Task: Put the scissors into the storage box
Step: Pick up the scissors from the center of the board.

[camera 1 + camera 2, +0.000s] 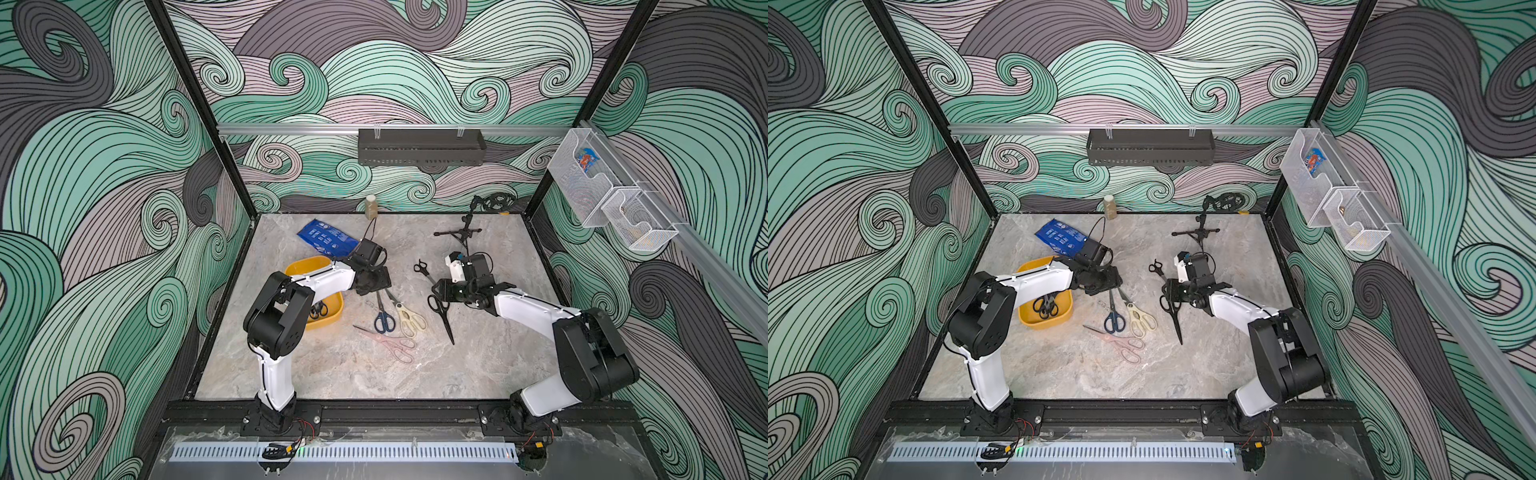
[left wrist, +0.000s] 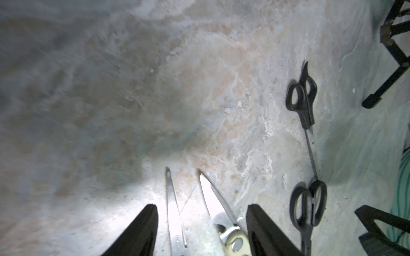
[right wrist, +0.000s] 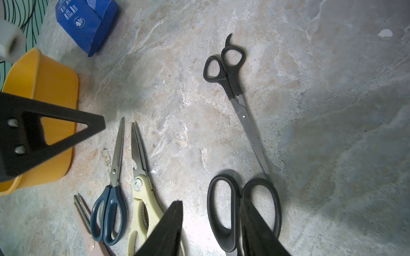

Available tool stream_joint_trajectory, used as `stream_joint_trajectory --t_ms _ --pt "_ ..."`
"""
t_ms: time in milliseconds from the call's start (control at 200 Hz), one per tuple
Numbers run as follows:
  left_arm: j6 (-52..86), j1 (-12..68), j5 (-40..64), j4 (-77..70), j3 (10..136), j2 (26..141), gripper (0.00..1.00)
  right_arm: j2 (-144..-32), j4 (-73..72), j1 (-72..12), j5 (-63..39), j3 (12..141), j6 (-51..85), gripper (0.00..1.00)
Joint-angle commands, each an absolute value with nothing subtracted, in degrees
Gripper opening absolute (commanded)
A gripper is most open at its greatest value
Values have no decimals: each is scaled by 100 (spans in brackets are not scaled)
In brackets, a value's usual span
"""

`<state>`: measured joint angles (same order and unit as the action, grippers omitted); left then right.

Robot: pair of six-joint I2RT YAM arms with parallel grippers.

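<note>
**Top views.** My left claw (image 1: 373, 291) hovers over the blade tips of the blue-handled scissors (image 1: 383, 316) and the cream kitchen shears (image 1: 409, 318). Both lie on the worktop (image 1: 332, 374) just beside the mustard storage box (image 1: 330, 318), which already holds black-handled scissors (image 1: 1045, 307). The pale pink scissors (image 1: 390, 340) lie nearer the front. My right claw (image 1: 442, 296) stands over the handle of the long black scissors (image 1: 444, 322), with the small black scissors (image 1: 422, 268) behind it. A black mini tripod (image 1: 459, 235), a blue packet (image 1: 328, 239) and a bottle (image 1: 371, 206) sit well apart at the back.

**Left wrist view.** My left claw is open and empty, and both blades lie between its jaws. I judge it best to centre on one blade before closing, or two pairs may drag together.

**Right wrist view.** My right claw is open too. It straddles one handle loop of the long black scissors without pinching it, and a gap shows on the outer side. My left claw partly screens the storage box, so I judge that my right arm's way to the box would cross my left arm
</note>
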<state>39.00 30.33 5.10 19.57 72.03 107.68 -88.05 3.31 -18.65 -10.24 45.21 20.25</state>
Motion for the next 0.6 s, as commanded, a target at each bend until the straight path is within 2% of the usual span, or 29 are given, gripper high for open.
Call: stream_joint_trajectory --t_ms 0,245,390,595 --pt "3035 3000 99 2971 7312 10381 67 -8679 285 -1828 -1106 4498 1960 46" --pt "2818 3112 101 3777 6711 9860 59 -8761 291 -1828 -1070 4432 1949 46" --pt "3080 3422 303 3747 6246 9561 53 -8736 298 -1822 -1004 4407 1963 46" --pt "3341 3789 387 3683 6020 9543 52 -8697 307 -1819 -984 4416 1963 47"
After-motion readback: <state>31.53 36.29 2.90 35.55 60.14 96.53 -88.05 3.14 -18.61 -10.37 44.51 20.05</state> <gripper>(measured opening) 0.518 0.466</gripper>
